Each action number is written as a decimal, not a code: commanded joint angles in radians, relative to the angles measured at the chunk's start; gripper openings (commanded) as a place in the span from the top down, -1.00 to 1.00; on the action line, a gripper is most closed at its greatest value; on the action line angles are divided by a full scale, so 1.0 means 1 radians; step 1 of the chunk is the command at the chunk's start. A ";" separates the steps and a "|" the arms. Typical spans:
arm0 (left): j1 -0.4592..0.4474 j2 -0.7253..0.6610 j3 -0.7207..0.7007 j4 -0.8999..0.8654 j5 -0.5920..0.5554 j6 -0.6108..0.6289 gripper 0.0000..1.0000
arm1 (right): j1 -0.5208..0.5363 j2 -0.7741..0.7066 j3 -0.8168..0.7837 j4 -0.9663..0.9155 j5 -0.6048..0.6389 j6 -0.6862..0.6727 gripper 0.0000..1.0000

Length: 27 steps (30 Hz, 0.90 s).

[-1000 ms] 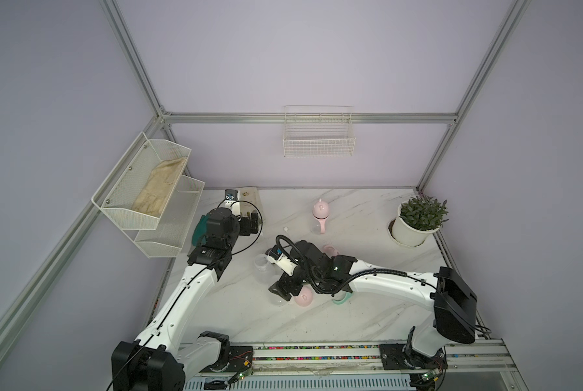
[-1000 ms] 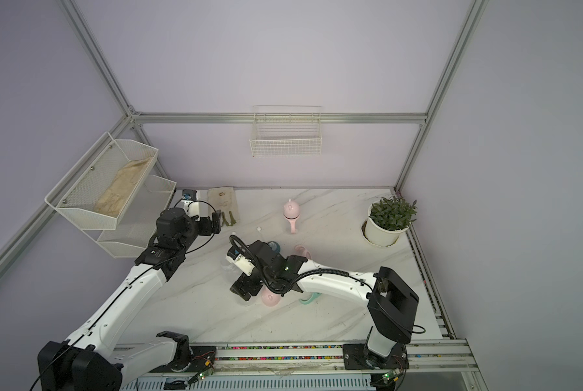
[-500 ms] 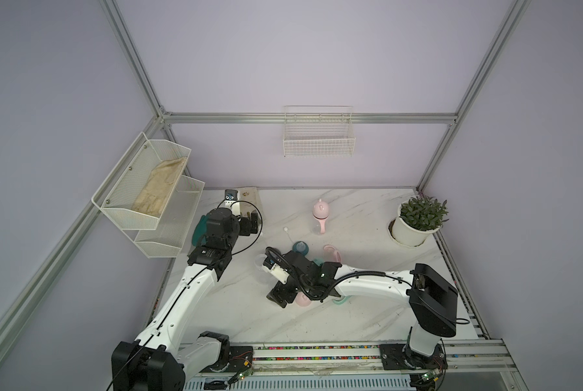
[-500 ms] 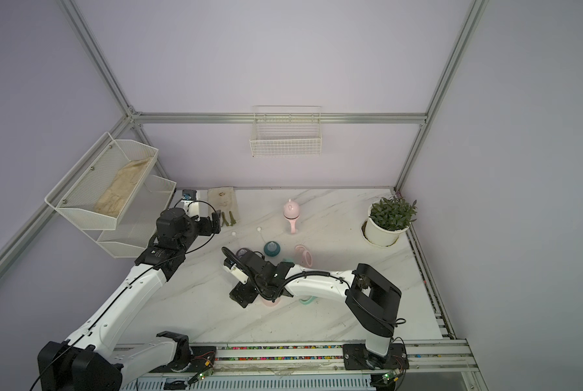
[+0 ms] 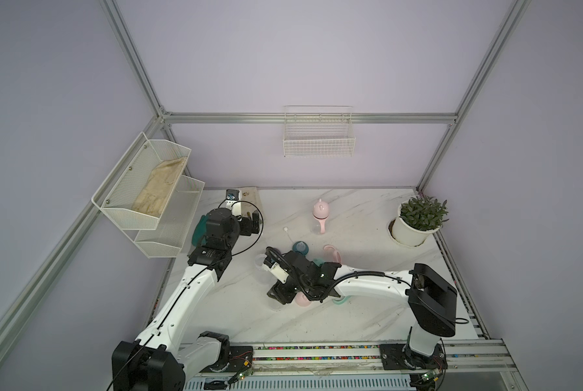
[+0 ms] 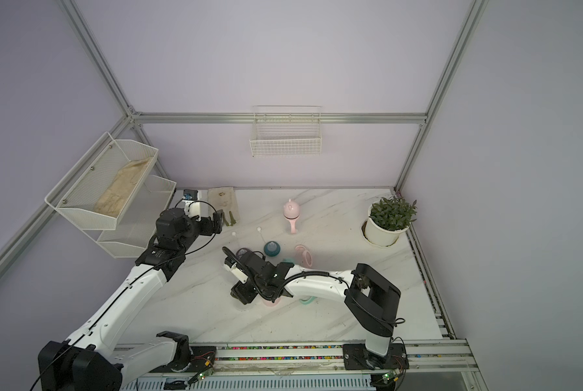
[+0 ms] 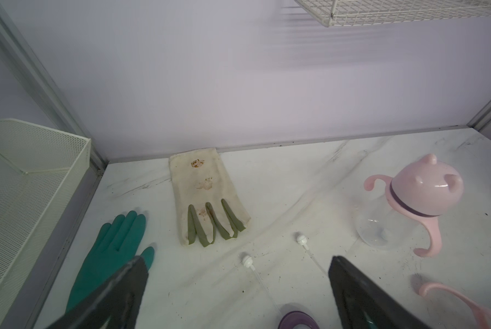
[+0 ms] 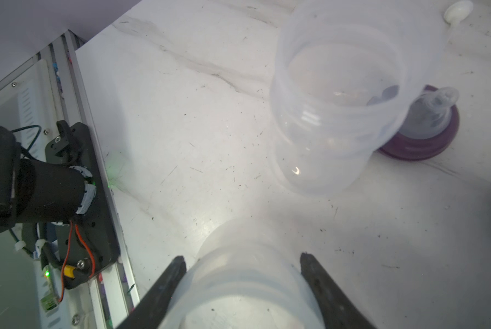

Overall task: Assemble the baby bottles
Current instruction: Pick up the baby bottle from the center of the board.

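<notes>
Marble-look tabletop (image 5: 242,321) in a lilac-walled cell, strewn with baby-bottle parts.

Pictured with right gripper (image 8: 241,260) lowered near the table's front middle, jaws partly parted either side of a clear bottle body (image 8: 238,296), fingers (image 8: 167,287) at its walls; firm hold impossible to tell. Second clear body (image 8: 338,114) set just beyond, touching or overlapping a purple nipple collar (image 8: 426,128). Left gripper (image 7: 238,259) held wide apart and empty above the back left, near a teal glove (image 7: 110,250) and white glove (image 7: 207,196). Assembled pink bottle (image 5: 320,216) left upright toward the back, teal collar (image 5: 298,246) and pink handle ring (image 5: 332,254) between it and the right arm; pink cap (image 5: 303,299) and mint ring (image 5: 340,300) tucked partly under that arm.
</notes>
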 commanded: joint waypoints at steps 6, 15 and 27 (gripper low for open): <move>0.007 -0.028 -0.049 0.208 0.499 0.083 -0.99 | -0.178 -0.279 -0.021 -0.105 -0.029 0.102 0.17; 0.004 -0.005 -0.039 0.205 1.163 0.214 -1.00 | -0.380 -0.419 0.023 -0.171 -0.023 0.099 0.24; -0.062 0.063 0.008 0.152 1.131 0.242 -0.99 | -0.395 -0.452 0.088 0.074 -0.277 0.170 0.26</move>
